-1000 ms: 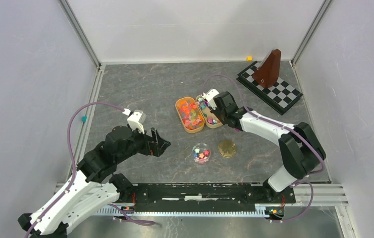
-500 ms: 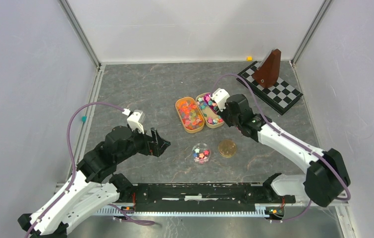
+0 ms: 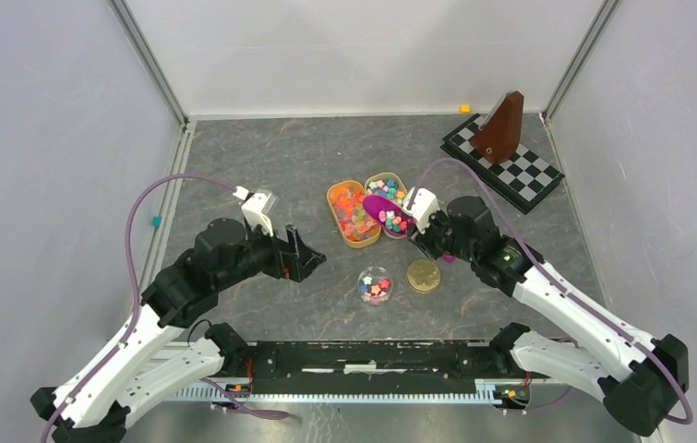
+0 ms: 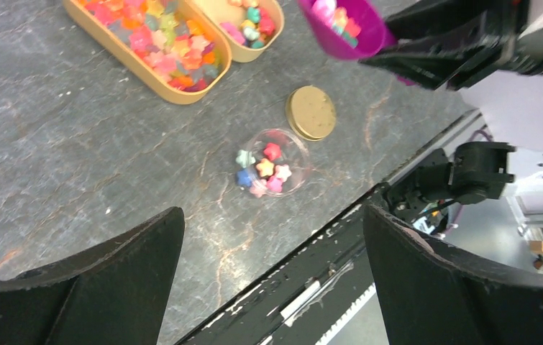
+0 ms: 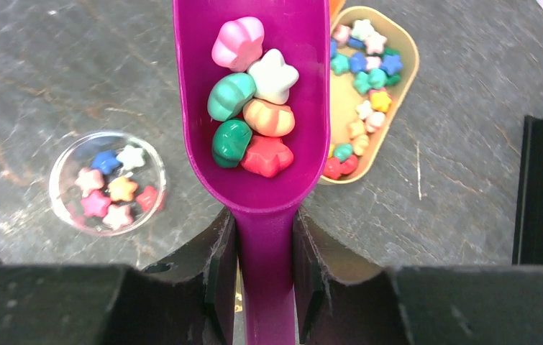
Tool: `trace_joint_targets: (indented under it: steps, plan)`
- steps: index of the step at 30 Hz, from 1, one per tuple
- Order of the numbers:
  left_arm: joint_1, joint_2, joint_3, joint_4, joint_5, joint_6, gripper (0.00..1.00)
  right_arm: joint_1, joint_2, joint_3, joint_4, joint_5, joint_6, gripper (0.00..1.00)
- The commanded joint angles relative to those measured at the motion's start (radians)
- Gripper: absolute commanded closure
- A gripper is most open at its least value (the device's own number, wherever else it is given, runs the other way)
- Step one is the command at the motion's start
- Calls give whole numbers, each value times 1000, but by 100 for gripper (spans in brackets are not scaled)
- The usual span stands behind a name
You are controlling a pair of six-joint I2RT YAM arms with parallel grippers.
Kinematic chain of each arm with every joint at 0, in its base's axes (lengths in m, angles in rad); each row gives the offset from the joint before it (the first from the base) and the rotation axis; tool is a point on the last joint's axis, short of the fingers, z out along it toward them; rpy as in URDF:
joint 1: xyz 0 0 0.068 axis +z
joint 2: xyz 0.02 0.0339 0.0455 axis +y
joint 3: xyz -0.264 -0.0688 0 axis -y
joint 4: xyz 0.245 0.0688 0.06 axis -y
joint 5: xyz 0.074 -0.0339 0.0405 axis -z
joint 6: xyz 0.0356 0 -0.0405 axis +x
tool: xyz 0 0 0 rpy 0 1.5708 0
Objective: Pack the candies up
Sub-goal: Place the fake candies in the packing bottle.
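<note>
While the right hand (image 5: 265,287) is clenched around the handle of a purple scoop (image 5: 268,194), six candies (image 5: 254,93) sit in the scoop's bowl, just ahead of the fingers: one pink, one white, two green, one orange and a red star. The scoop is held in the air above the grey stone-patterned desk (image 5: 74,72).

In the right wrist view, a small clear dish (image 5: 56,180) lies below and to the left of the scoop, holding a few star-shaped candies. To the right of the scoop's bowl is a tan oval tray (image 5: 406,50) with more candies. A fuller second tan tray (image 3: 361,244) lies alongside it. A round gold lid (image 3: 424,275) rests on the desk beside the dish, close under the right hand.

The left hand (image 4: 272,266) is released, fingers spread wide with nothing between them, above the desk, with the dish and lid ahead of it.
</note>
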Motion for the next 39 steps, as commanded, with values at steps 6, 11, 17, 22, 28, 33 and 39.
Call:
trace_joint_targets:
  steps: [6,11,17,22,28,33,39]
  plan:
    - [2,86,146,41,142,57,0,166,-94,-9,-94,-65,-119,100]
    - [2,118,170,16,161,78,0,256,-110,15,-128,-62,-151,100]
    - [2,149,166,4,208,94,0,306,-119,57,-135,-91,-155,100]
    - [3,177,144,5,254,88,0,340,-121,92,-142,-88,-156,100]
    - [1,185,109,4,246,93,0,361,-126,119,-158,-91,-170,100]
    - [0,177,94,4,223,95,0,364,-155,122,-162,-91,-179,100]
    - [0,168,83,5,225,94,0,365,-189,129,-162,-99,-175,100]
